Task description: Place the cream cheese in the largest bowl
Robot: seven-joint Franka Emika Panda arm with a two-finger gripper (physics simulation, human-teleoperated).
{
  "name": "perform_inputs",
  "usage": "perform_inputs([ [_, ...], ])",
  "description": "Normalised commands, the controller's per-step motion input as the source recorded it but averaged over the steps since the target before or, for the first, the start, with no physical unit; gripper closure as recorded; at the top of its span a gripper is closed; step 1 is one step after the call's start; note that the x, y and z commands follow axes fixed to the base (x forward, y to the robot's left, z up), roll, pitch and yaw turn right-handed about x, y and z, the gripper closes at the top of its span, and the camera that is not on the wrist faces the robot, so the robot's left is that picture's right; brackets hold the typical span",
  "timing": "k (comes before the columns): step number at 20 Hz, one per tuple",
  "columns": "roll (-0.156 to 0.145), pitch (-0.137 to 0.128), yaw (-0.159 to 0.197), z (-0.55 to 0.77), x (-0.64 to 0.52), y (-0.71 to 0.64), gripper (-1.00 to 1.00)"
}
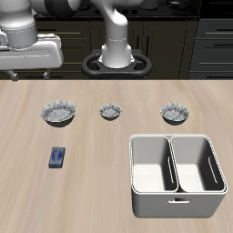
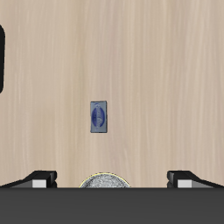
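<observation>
Wooden table [image 1: 91, 173] carries a white bin [image 1: 177, 174] near its front edge, then the largest bowl [image 1: 57, 112], whose rim is mostly cut off in the wrist view, and two smaller bowls [image 1: 110, 111] in a row farther back. Blue cream cheese [image 1: 57, 157], flat with a pale label, lies untouched in front of the largest bowl, and the gripper [image 2: 112, 179] above has its fingers [image 2: 39, 178] spread wide, holding nothing

Matt light-wood table [image 1: 91, 182], glossy white plastic bin [image 1: 177, 196]

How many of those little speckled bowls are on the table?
3, in a row across the table behind the white bin: the largest bowl behind the cream cheese, a smaller bowl mid-table, another bowl behind the bin. None seems hidden.
</observation>
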Motion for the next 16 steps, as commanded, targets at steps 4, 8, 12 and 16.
perform_inputs([
  [4,0.021,0.015,-0.004,-0.22,0.05,0.0,-1.0],
  [8,-0.004,0.026,-0.019,-0.22,0.09,-0.01,-1.0],
  [12,0.009,0.015,0.013,-0.22,0.11,0.06,-1.0],
  [16,-0.004,0.016,-0.001,-0.17,0.11,0.02,-1.0],
])
